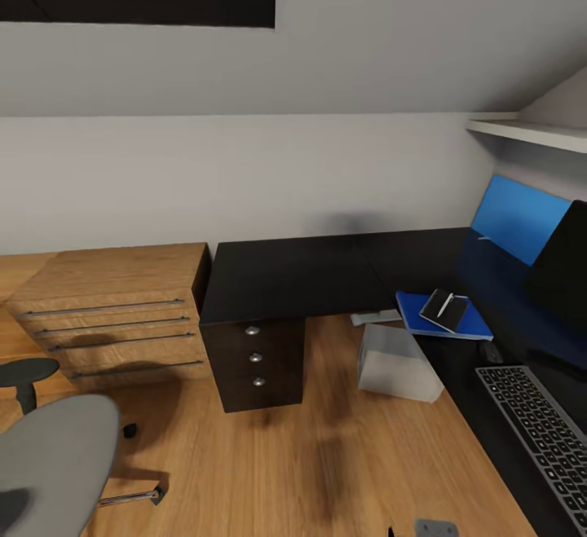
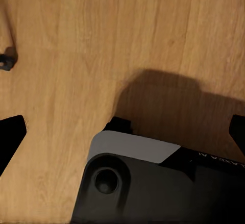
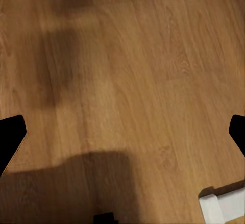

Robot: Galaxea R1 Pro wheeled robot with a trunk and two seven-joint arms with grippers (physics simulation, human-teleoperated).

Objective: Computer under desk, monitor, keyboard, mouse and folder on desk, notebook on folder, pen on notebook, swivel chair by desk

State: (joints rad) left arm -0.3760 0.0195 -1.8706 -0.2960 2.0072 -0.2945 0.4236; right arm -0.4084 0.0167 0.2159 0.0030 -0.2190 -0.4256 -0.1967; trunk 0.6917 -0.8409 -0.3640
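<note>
Both grippers hang over bare wood floor [image 3: 127, 81], and each wrist view shows only the dark tips of its fingers at the picture's two sides: the left gripper [image 2: 122, 132] and the right gripper [image 3: 122, 137] both have their fingers spread wide apart with nothing between them. Beneath the left gripper lies part of the robot's own dark base [image 2: 153, 188] with a pale grey panel.

Well ahead of the grippers in the head view stands the desk [image 1: 285, 276], its black top running along the wall and turning down the right side, with a black drawer unit [image 1: 254, 358] under its near corner. The computer [image 1: 398, 364], a light grey box, sits tilted on the floor just under the desk's inner edge. On the desk lies the blue folder [image 1: 469, 327], the dark notebook [image 1: 436, 315] on top of it and the whitish pen [image 1: 444, 304] on the notebook. Just nearer than the folder is the small black mouse [image 1: 490, 351], then the keyboard [image 1: 542, 431]. The monitor [image 1: 562, 276] stands behind them at the right edge.

The swivel chair [image 1: 53, 459] is at the lower left, well apart from the desk, beside a light wood cabinet [image 1: 114, 309].
</note>
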